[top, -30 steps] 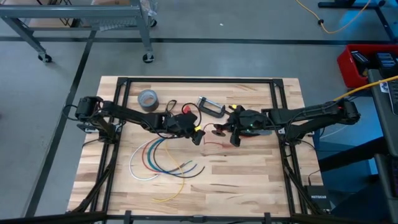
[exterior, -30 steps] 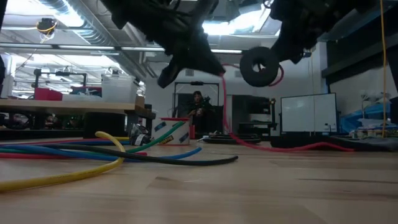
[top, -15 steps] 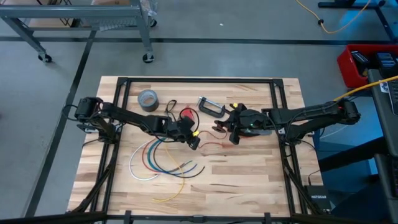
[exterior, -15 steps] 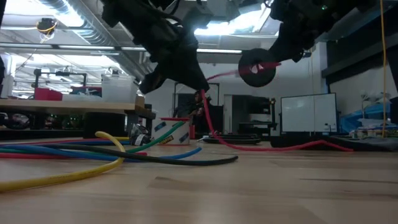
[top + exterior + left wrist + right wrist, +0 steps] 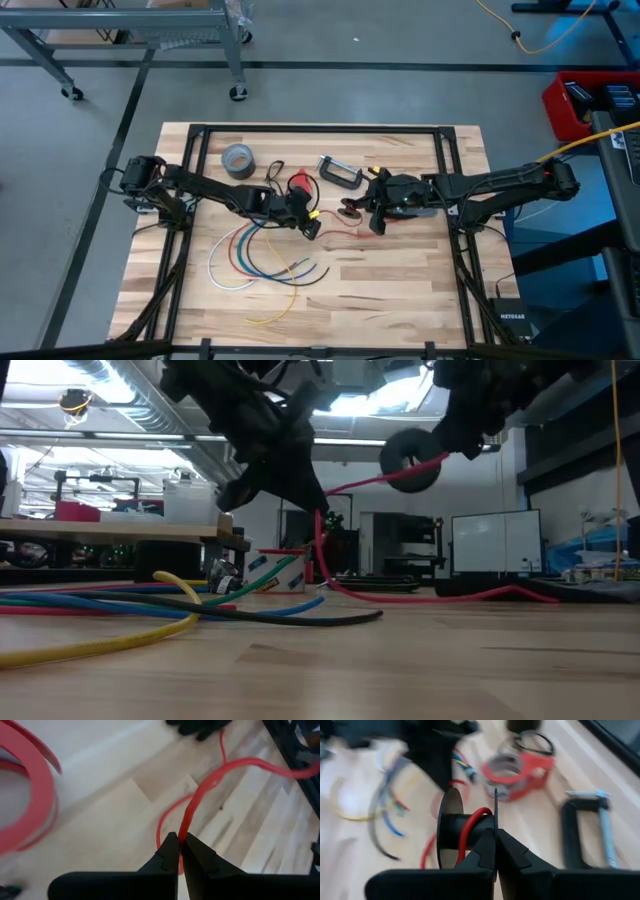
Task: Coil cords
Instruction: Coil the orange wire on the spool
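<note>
A thin red wire (image 5: 372, 481) runs from a small black round spool (image 5: 410, 460) to my left gripper (image 5: 312, 226), then drops to the table and trails along it (image 5: 440, 598). My left gripper is shut on the wire, raised above the table's middle. My right gripper (image 5: 353, 208) is shut on the spool, a little to the right of the left gripper and also raised. In the right wrist view the spool (image 5: 465, 832) has a turn of red wire around its core. My left gripper pinches the red wire (image 5: 184, 831) between its two fingertips, partway along its length. The fingers slant down from the table's left and lie across the wire. One stretch rises nearly straight toward the spool (image 5: 220, 775); the other hangs slack to the table. My right gripper pinches one flat flange of the spool at its rim (image 5: 496, 820) between its two fingers. The fingers slant down from the table's right. The spool is lifted clear of the table, its axis roughly level.
A grey tape roll (image 5: 237, 159), a red tape dispenser with a roll of tape and a metal C-clamp (image 5: 340, 172) lie behind the grippers. A fanned bundle of coloured wires (image 5: 260, 262) lies in front of the left arm. Bare wood shows at the near right.
My left gripper has gone down and a little toward the table's near left, keeping hold of the red wire. The stretch between it and the spool has been drawn out nearly straight. My right gripper has turned the spool slightly and stayed raised.
</note>
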{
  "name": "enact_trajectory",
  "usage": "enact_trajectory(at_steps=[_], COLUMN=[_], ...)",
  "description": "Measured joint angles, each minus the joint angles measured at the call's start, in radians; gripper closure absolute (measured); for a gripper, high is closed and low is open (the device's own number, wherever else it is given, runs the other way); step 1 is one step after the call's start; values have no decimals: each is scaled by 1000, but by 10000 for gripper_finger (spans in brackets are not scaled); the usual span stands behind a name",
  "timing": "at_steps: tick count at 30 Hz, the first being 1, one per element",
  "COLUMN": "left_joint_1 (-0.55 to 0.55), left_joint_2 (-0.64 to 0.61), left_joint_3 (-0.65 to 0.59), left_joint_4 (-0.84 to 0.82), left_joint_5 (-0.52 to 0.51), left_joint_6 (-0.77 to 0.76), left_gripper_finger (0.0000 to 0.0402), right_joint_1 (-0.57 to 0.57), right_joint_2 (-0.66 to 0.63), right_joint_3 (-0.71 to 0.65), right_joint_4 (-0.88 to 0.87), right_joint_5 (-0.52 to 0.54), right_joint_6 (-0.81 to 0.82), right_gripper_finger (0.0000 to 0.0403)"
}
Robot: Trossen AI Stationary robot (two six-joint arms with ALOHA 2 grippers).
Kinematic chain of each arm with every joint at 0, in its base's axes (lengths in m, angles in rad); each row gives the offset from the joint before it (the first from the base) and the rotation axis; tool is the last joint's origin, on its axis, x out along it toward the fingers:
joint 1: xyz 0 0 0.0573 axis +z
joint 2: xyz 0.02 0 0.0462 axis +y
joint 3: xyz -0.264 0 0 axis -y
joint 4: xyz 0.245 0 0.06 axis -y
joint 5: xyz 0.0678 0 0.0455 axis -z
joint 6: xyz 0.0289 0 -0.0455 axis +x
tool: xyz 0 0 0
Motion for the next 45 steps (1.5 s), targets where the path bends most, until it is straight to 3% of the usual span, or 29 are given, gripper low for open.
enact_trajectory(at_steps=[7, 14, 28, 45], left_joint_1=[47, 59, 60, 41], left_joint_2=[0, 0, -65, -66], left_joint_3=[0, 0, 0, 0], left_joint_4=[0, 1, 32, 381], left_joint_5=[-1, -1, -2, 26], left_joint_6=[44, 75, 69, 72], left_gripper_finger=[401, 401, 401, 401], right_joint_1=[0, 0, 0, 0], right_joint_2=[0, 0, 2, 3], right_joint_3=[0, 0, 0, 0], right_joint_4=[129, 88, -9, -23], right_joint_5=[-149, -156, -50, 202], right_joint_6=[0, 5, 29, 105], right_gripper_finger=[398, 398, 398, 398])
